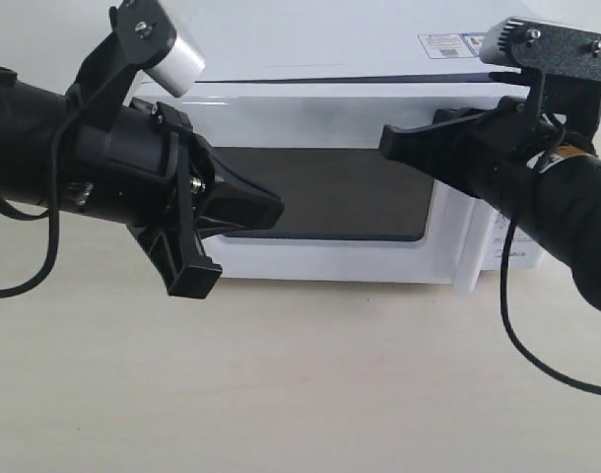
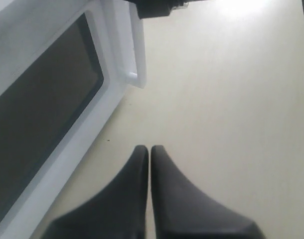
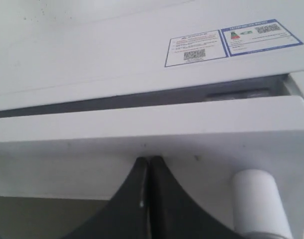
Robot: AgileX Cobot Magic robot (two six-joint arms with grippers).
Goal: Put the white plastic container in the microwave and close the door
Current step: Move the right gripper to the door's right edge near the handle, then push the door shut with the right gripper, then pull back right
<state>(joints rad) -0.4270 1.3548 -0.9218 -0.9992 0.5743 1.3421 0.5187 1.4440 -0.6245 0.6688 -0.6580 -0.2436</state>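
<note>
Right gripper (image 3: pixel 148 160) is at the door (image 1: pixel 330 266) of the microwave (image 1: pixel 310 49), jaws pressed together, tips seemingly touching the door's white upper frame just beside the bar handle (image 3: pixel 254 199). A dark gap (image 3: pixel 142 97) shows between the door's top edge and the microwave body, so the door looks not yet latched, and that is where the risk sits. Closed tips on smooth white plastic could skid toward the handle or slip over the top edge, leaving the door ajar. A push this high on the door might also shove the whole microwave back across the table (image 1: pixel 300 384) instead of clicking the latch home.

Left gripper (image 2: pixel 149 148), jaws together too and gripping nothing, hangs in front of the microwave's dark window (image 1: pixel 350 192), toward the side away from the handle and apart from the door. If it drifts in, it could knock the glass.

And the white plastic container? It shows in no view and neither gripper carries it. The window is too dark to see through, so it is probably inside the microwave, but that cannot be confirmed. The door itself is glossy white. A sticker (image 3: pixel 229 42) sits on the microwave's top.
</note>
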